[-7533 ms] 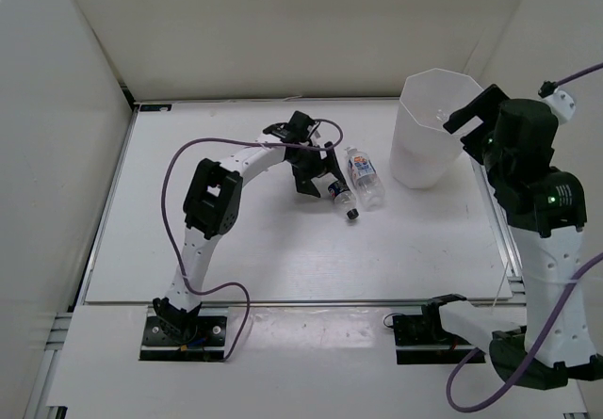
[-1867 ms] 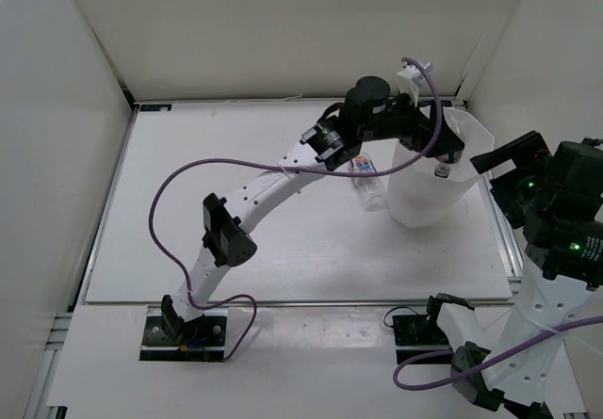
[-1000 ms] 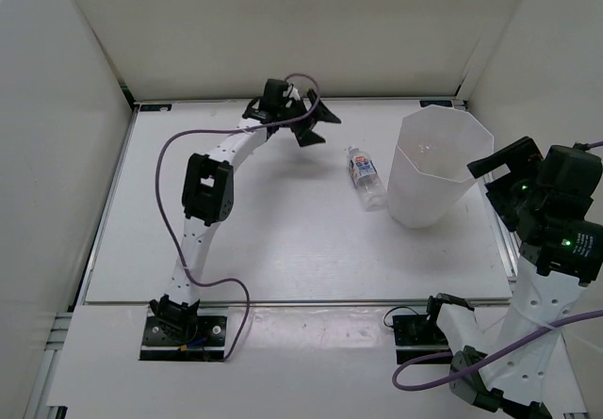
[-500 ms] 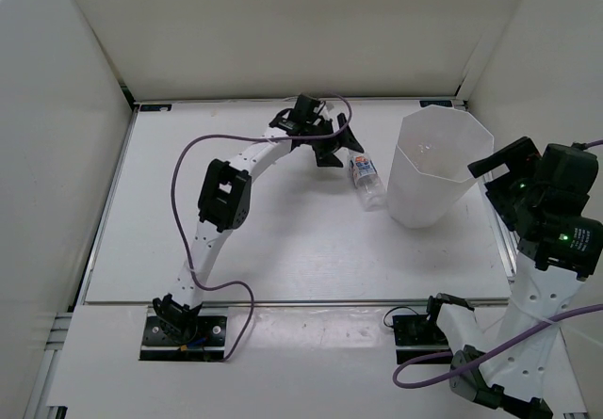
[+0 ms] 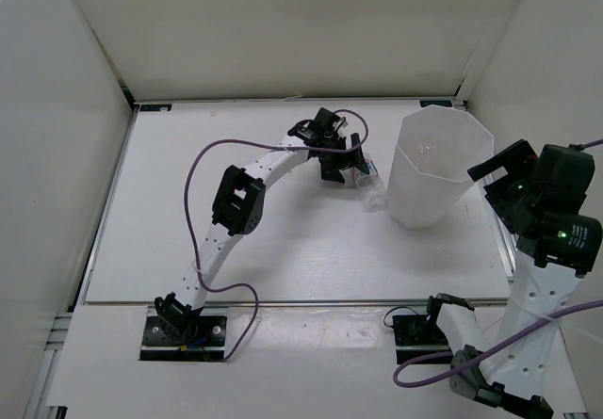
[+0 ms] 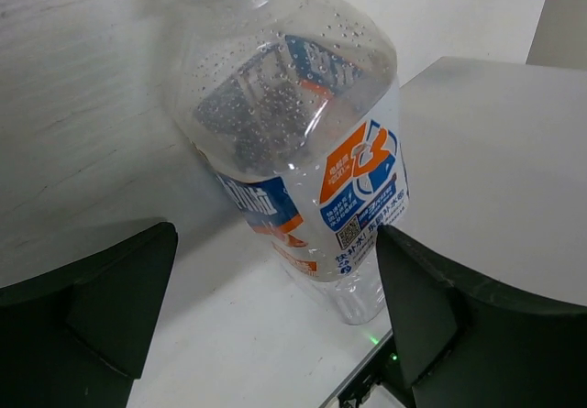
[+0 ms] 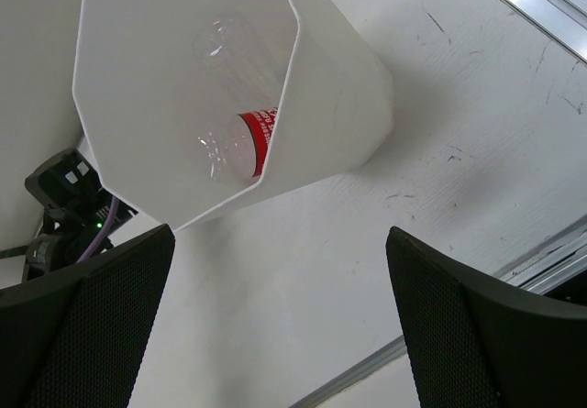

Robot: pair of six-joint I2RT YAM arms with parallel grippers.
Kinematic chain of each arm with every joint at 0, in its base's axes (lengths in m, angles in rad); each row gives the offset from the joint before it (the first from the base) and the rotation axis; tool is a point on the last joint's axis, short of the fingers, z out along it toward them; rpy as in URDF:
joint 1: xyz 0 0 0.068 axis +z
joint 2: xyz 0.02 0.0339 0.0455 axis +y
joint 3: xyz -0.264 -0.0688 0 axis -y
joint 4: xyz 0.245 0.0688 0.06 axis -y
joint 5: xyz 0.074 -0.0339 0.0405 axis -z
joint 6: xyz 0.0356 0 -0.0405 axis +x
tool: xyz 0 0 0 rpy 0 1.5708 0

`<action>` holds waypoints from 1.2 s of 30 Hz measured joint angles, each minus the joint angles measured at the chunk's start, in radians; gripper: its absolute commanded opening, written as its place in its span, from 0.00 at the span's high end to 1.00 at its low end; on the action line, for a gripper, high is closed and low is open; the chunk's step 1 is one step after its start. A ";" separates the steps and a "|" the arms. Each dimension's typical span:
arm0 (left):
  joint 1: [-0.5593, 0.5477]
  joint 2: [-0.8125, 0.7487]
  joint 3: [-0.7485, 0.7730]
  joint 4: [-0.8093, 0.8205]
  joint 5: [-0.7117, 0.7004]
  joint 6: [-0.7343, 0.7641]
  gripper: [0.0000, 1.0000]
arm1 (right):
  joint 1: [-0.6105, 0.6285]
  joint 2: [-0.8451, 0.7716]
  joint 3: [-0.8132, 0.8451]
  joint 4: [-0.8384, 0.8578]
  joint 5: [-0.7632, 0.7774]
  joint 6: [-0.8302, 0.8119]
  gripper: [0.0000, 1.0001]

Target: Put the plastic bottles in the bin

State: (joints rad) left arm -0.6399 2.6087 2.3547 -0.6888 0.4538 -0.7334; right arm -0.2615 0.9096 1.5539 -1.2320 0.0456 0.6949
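A clear bottle with a white-orange label (image 6: 303, 151) lies on the table just left of the bin; part of it shows in the top view (image 5: 370, 191). My left gripper (image 5: 344, 163) is open and low over it, and in the left wrist view (image 6: 275, 307) the jaws straddle the bottle's lower part without touching it. The tall white bin (image 5: 443, 169) stands at the right. The right wrist view shows its rim (image 7: 284, 23), with a red-labelled bottle (image 7: 255, 137) and a clear one (image 7: 215, 41) inside. My right gripper (image 5: 492, 185) is open and empty beside the bin.
The bin's wall (image 6: 495, 170) stands close to the right of the bottle and my left fingers. White enclosure walls ring the table. A metal rail (image 5: 504, 240) runs along the table's right edge under my right arm.
My left gripper was over the bin, swung back to the far middle of the table, then came right and down around the white-orange bottle. The right arm has shifted a little and come lower.
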 measured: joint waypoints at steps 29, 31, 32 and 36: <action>0.042 -0.167 -0.117 -0.287 -0.275 0.130 0.00 | 0.000 0.014 -0.106 0.027 -0.084 -0.024 0.00; 0.034 -0.167 -0.100 -0.299 -0.308 0.132 0.00 | 0.000 0.014 -0.112 0.029 -0.093 -0.024 0.00; 0.027 -0.167 -0.090 -0.297 -0.318 0.132 0.00 | 0.000 0.015 -0.113 0.029 -0.099 -0.023 0.00; 0.003 -0.172 -0.073 -0.256 -0.327 0.131 0.00 | 0.000 0.015 -0.113 0.032 -0.114 -0.024 0.00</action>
State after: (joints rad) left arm -0.6373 2.4367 2.2814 -0.9443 0.1272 -0.6022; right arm -0.2615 0.9245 1.4414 -1.2003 -0.0689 0.6712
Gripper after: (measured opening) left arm 0.998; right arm 0.996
